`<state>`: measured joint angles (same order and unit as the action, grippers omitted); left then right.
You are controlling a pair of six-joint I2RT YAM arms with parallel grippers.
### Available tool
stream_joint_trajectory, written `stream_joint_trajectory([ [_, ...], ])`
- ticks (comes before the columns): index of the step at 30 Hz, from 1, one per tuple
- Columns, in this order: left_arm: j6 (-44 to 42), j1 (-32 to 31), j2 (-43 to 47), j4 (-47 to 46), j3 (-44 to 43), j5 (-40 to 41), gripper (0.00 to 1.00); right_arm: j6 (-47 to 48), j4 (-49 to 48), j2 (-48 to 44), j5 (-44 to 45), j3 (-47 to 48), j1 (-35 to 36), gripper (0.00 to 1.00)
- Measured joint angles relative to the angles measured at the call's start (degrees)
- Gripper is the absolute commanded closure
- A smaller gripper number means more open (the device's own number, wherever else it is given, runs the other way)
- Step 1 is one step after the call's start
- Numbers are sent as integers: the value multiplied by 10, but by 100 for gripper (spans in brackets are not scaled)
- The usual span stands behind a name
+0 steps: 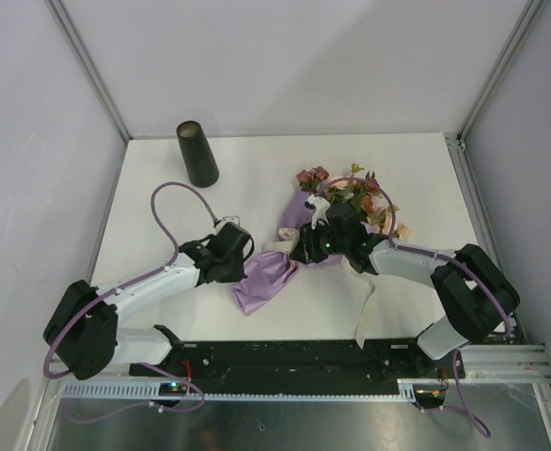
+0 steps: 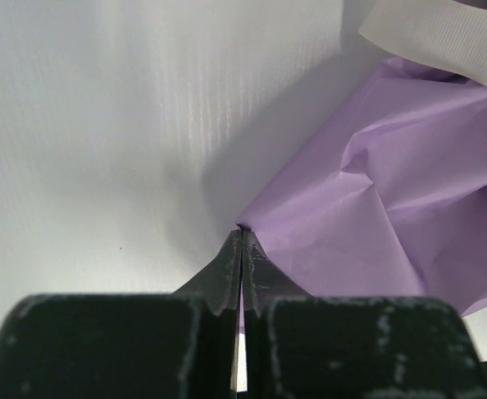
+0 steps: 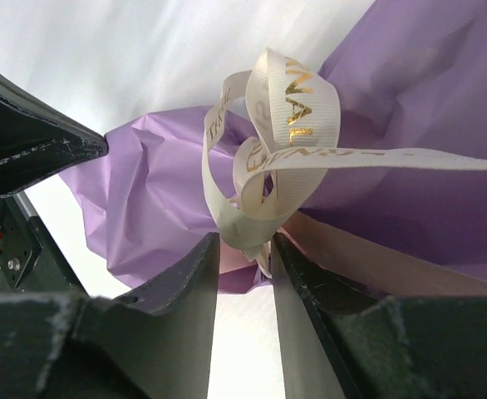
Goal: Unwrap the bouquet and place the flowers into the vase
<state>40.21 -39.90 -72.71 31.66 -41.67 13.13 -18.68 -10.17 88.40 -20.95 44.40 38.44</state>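
Note:
The bouquet (image 1: 337, 202) lies right of centre, its pink, peach and dark-red flowers (image 1: 351, 185) pointing to the back. Its lilac wrapping paper (image 1: 264, 279) trails to the front left. My left gripper (image 1: 246, 256) (image 2: 242, 233) is shut on a corner of that paper (image 2: 376, 216). My right gripper (image 1: 305, 248) (image 3: 245, 241) is open at the bouquet's neck, with the looped cream ribbon (image 3: 285, 158) sitting between its fingertips. A loose ribbon tail (image 1: 365, 301) runs toward the front edge. The black vase (image 1: 198, 153) stands upright at the back left, apart from both grippers.
White walls and metal posts border the table at the back and sides. A black rail (image 1: 285, 357) with the arm bases runs along the front. The left arm's purple cable (image 1: 163, 211) loops over the table left of the paper.

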Motion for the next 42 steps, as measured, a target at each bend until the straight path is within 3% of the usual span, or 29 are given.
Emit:
stream_joint_trajectory([
  [6,3,-4,0,2,0,0,100,-12,5,18,-19,12,0,71],
  [13,4,-10,-3,2,-1,0,100,-41,7,37,-26,72,31,52],
  [16,4,-12,-7,3,-2,1,100,-44,10,43,-25,94,45,49],
  [22,4,-15,-9,4,-4,2,100,-34,65,42,-20,98,27,52],
  [35,4,-16,-9,4,-4,2,100,64,164,17,-59,96,-19,71],
  [42,4,-16,-9,4,-4,3,100,104,154,17,-69,82,-19,70],
])
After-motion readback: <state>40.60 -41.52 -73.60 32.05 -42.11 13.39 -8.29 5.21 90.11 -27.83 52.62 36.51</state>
